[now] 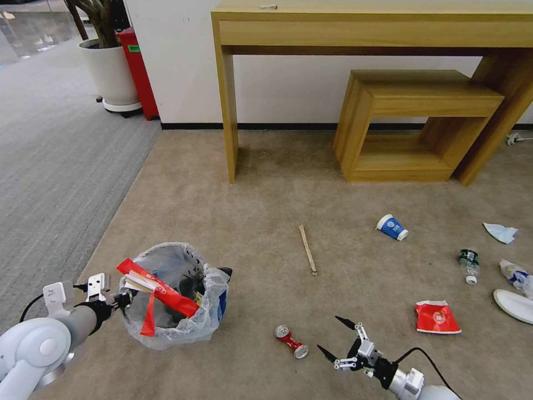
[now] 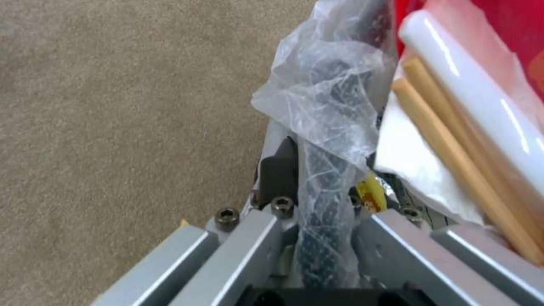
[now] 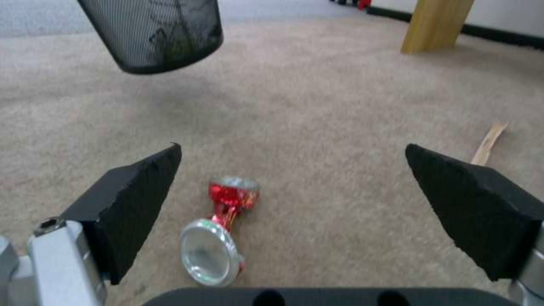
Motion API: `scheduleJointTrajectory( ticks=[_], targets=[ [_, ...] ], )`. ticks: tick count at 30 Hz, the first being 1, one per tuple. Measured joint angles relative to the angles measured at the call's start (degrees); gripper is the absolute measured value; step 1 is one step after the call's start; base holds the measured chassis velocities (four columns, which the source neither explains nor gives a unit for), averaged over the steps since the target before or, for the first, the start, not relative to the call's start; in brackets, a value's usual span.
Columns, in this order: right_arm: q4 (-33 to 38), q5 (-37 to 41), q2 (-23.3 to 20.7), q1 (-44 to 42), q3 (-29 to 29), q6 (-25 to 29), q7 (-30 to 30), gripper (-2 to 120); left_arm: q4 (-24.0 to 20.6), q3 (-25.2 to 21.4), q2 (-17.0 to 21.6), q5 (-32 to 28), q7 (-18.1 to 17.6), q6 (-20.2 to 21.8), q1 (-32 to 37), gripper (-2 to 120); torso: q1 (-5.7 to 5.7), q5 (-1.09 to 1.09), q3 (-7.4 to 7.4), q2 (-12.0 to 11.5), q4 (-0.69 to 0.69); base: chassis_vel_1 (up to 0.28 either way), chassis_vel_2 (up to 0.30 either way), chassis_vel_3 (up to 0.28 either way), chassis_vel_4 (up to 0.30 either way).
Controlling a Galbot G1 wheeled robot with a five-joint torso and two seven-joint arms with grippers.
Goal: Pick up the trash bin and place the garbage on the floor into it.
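Observation:
My left gripper [image 1: 125, 300] is shut on the near rim of the trash bin [image 1: 172, 294], a black mesh bin lined with clear plastic [image 2: 326, 97]. A long red wrapper [image 1: 158, 291] and wooden sticks [image 2: 453, 157] poke out of it. In the right wrist view the trash bin [image 3: 153, 34] hangs above the carpet. My right gripper [image 1: 336, 336] is open, low over the floor, just right of a crushed red can [image 1: 291, 340]; the can [image 3: 224, 229] lies ahead of its pads [image 3: 136, 204]. More garbage lies around: a stick [image 1: 307, 249], paper cup [image 1: 392, 227], bottle [image 1: 469, 264], red wrapper [image 1: 437, 317].
A light-blue mask [image 1: 501, 232], a crumpled wrapper [image 1: 516, 275] and a white slipper [image 1: 513, 304] lie at the right edge. A wooden desk [image 1: 227, 111] and low shelf [image 1: 411, 128] stand against the far wall. Grey carpet [image 1: 50, 166], a planter [image 1: 111, 72] and a red bin [image 1: 136, 66] are left.

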Motion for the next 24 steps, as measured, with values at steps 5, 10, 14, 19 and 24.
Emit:
scheduleJointTrajectory(
  ticks=[5,10,14,19,24],
  targets=[
    [-2.30,0.66,1.52,1.40,-2.04,0.01,-0.42,100,-0.24,-0.02,-0.08,-0.14,-0.04,-0.01,-0.10,0,0.00,0.00,0.00,0.00,0.00,0.000,0.000,0.000,0.000],
    [-5.29,0.88,3.06,2.77,-3.79,0.01,-0.72,100,-0.51,-0.01,-0.18,-0.20,-0.05,-0.01,-0.06,0,0.00,0.00,0.00,0.00,0.00,0.000,0.000,0.000,0.000],
    [-7.76,1.22,3.95,4.17,-4.96,0.01,-1.28,100,-0.82,-0.02,-0.18,-0.34,-0.04,-0.01,-0.03,0,0.00,-0.01,0.00,0.00,0.00,0.000,0.000,0.000,0.000],
    [-9.95,1.98,4.90,6.01,-6.95,0.01,-1.79,100,-1.31,-0.05,-0.16,-0.58,-0.04,-0.01,-0.08,0,0.00,0.00,0.00,0.00,0.00,0.000,0.000,0.000,0.000],
    [-12.24,2.62,6.06,7.82,-8.97,0.01,-2.25,100,-1.61,-0.05,-0.24,-0.77,-0.04,-0.01,-0.14,0,0.00,0.00,0.00,0.00,0.00,0.000,0.000,0.000,0.000]
  ],
)
